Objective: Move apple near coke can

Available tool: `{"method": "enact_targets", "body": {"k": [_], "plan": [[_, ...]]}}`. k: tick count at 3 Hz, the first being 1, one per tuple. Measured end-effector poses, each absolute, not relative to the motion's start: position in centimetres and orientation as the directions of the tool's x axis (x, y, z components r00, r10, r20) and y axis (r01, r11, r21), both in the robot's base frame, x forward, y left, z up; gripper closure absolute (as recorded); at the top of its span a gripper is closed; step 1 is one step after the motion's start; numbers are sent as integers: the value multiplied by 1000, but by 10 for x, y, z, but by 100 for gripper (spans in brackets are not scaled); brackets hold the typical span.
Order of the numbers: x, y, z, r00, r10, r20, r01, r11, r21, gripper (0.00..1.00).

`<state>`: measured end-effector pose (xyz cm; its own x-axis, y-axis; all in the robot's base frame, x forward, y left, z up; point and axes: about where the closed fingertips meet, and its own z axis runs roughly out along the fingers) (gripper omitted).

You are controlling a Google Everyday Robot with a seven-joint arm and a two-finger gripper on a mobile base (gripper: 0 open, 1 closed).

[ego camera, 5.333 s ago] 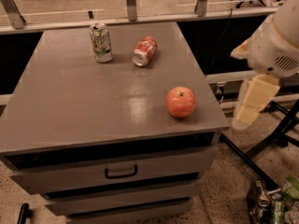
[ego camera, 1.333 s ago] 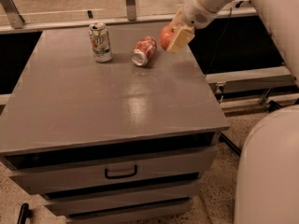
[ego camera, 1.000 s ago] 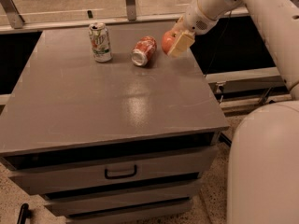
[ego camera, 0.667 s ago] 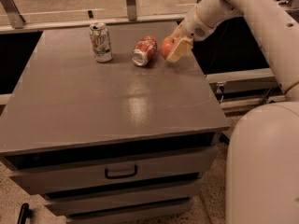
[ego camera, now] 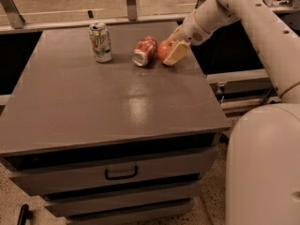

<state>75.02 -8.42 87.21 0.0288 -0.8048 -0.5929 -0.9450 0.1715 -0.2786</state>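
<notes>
The red-orange apple (ego camera: 164, 50) is at the far right of the grey cabinet top (ego camera: 112, 93), right beside the coke can (ego camera: 144, 51), which lies on its side with its silver end toward me. My gripper (ego camera: 172, 51) reaches in from the upper right and is opening around the apple, its cream fingers (ego camera: 176, 53) covering the apple's right half. The apple sits at or just above the surface, a narrow gap from the can.
A white and green soda can (ego camera: 101, 42) stands upright at the back left of the top. The cabinet has drawers with a dark handle (ego camera: 121, 173) in front. My arm's white body (ego camera: 262, 163) fills the right side. A railing runs behind the cabinet.
The gripper carried the apple from the front right of the top to the back, then lowered it leftward and down beside the coke can. The cans have not moved.
</notes>
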Motion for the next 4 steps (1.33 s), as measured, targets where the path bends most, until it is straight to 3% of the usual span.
{"method": "enact_targets", "body": {"k": [1,3,4], "plan": [[751,-81,869,29,-804,-593,-947,168,-274,3],[751,-76,868,43,-798,-601,-951,151,-270,0],[746,-72,891,104,-830,-547,-946,88,-312,0]]}}
